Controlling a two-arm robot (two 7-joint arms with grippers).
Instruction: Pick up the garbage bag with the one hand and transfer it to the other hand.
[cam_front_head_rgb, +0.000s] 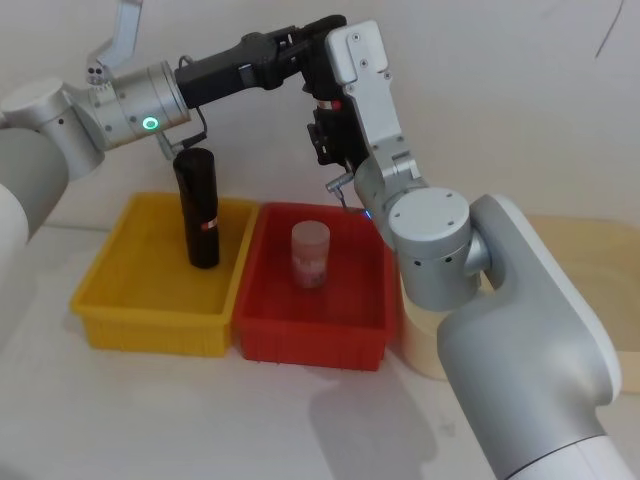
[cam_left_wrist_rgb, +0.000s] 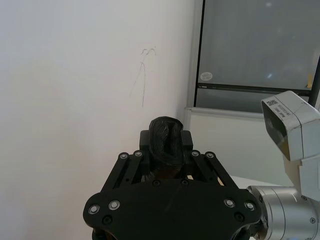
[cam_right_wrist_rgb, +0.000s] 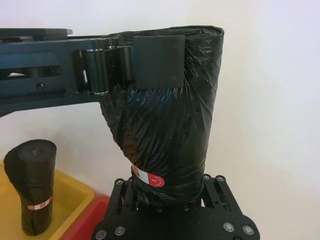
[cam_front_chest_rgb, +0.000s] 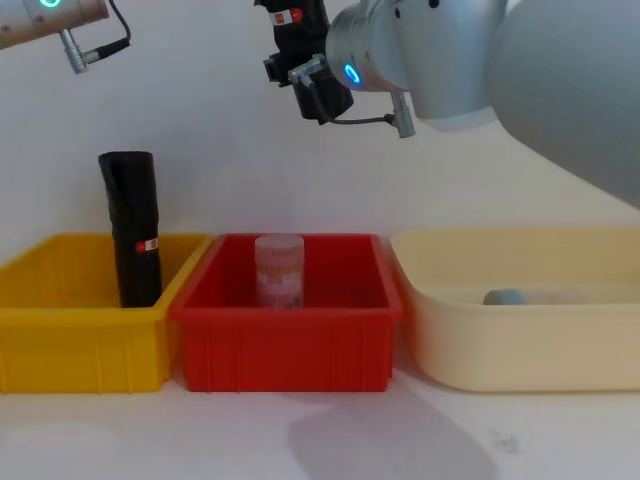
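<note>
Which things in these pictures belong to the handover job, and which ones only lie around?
Belonging to the job:
- stubby black plastic roll of garbage bags, held in the air
- left gripper, jaws clamped near its top
- right gripper, jaws around its lower end

Just lying about:
- slimmer black roll standing in yellow bin
- translucent cup in red bin
- cream tub

The garbage bag (cam_right_wrist_rgb: 167, 125) is crinkled, glossy black plastic film between matt black fingers (cam_right_wrist_rgb: 157, 60); the yellow bin (cam_front_head_rgb: 150, 300) and red bin (cam_front_head_rgb: 310, 335) look smooth, slightly shiny plastic.
</note>
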